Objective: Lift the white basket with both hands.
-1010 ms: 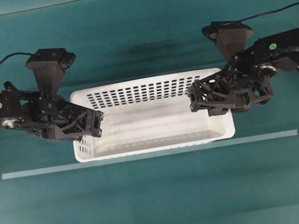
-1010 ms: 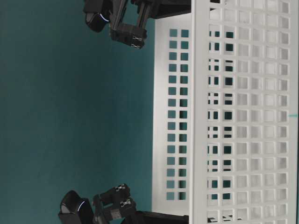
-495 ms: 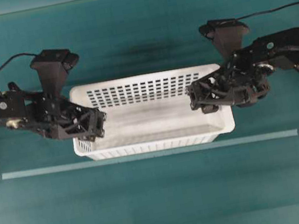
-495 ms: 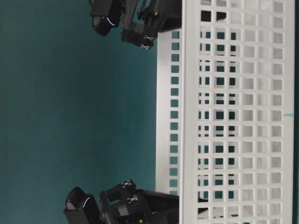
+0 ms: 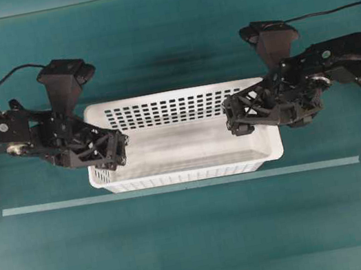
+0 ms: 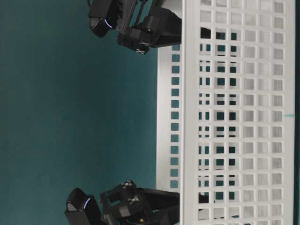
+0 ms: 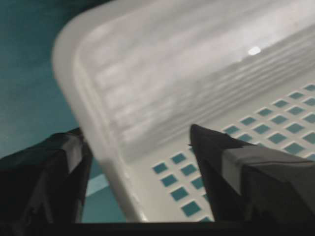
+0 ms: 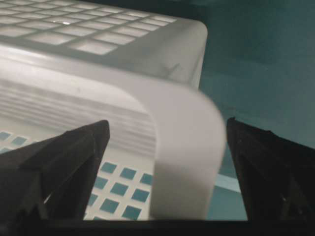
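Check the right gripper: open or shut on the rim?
Open: the right gripper's fingers straddle the basket rim with gaps.

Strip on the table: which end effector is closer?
Left. The left end effector straddles the basket's end near the corner by the strip; the right end effector straddles the other end, farther back.

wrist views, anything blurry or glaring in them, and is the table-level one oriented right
Left wrist view: the white basket rim is soft and smeared, with a small bright glint on its floor. Right wrist view: the near rim is blurred, and the fingers are dark silhouettes. Table-level view: it looks turned sideways, but the basket's holes are sharp.
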### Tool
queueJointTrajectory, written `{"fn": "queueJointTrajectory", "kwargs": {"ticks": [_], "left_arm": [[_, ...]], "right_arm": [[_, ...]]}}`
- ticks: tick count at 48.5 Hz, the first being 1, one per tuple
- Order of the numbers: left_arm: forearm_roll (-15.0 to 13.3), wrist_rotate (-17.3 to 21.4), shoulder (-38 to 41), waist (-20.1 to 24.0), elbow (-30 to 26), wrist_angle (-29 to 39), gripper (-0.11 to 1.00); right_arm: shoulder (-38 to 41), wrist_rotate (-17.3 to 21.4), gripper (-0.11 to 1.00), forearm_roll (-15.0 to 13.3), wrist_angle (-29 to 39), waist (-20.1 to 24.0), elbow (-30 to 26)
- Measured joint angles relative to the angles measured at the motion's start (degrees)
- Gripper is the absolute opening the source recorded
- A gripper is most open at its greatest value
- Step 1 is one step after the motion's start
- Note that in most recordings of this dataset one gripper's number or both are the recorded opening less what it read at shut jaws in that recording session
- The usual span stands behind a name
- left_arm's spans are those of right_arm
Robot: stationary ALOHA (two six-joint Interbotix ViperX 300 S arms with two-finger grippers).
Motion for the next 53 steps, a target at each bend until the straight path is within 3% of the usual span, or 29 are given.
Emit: {"fn": "queueJointTrajectory", "kwargs": {"ticks": [21, 28, 46, 53], "left_arm": [[0.1, 0.0, -5.2, 0.1, 1.8, 0.5, 0.85], [0.1, 0.0, -7.9, 0.1, 1.8, 2.8, 0.85], [0.0, 1.2, -23.1, 0.8, 1.8, 8.3, 0.85], [0.0, 4.0, -28.4, 0.8, 1.6, 8.4, 0.85]], "right_arm": [[-5.2, 0.2, 0.97, -0.1, 4.9, -0.3, -1.6], [-8.2, 0.2, 0.97, -1.4, 6.0, -0.4, -3.0], [-19.4, -3.3, 0.96, -2.5, 13.1, -0.6, -5.9], [-22.9, -3.4, 0.96, -2.6, 12.5, -0.7, -6.3]]}}
